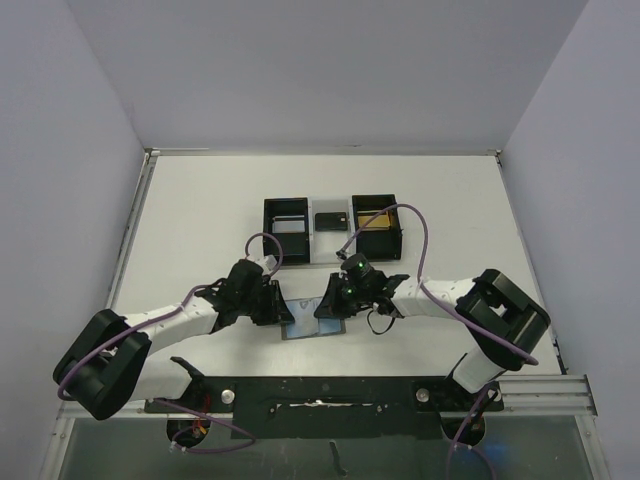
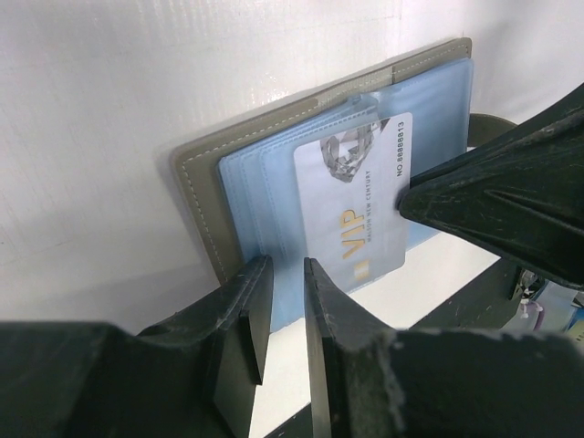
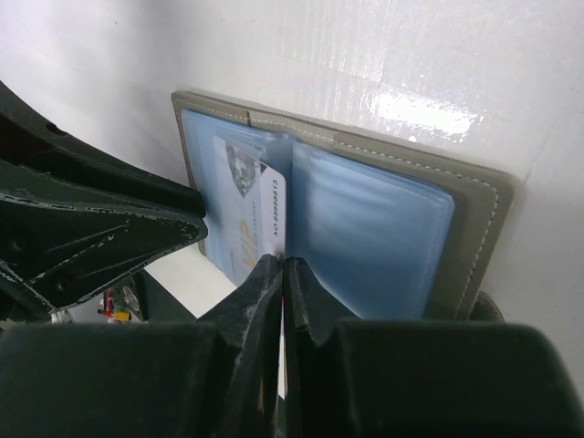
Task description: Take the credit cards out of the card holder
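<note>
The grey card holder (image 1: 312,327) lies open on the white table between my two grippers, its stitched grey cover (image 2: 196,182) (image 3: 476,228) framing the blue pocket panels. A pale credit card (image 2: 360,196) (image 3: 248,219) printed "VIP" sticks partway out of the left panel toward the middle fold. My right gripper (image 3: 281,262) (image 1: 331,306) is shut on that card's edge at the fold. My left gripper (image 2: 285,265) (image 1: 283,311) stands at the holder's outer left edge, its jaws a narrow gap apart, tips at the blue panel's rim. Whether it clamps the panel is unclear.
A black three-compartment tray (image 1: 285,228) stands at the back of the table behind the holder, with a small dark item (image 1: 330,220) in its middle and something yellow (image 1: 372,215) in its right box. Grey walls close in both sides.
</note>
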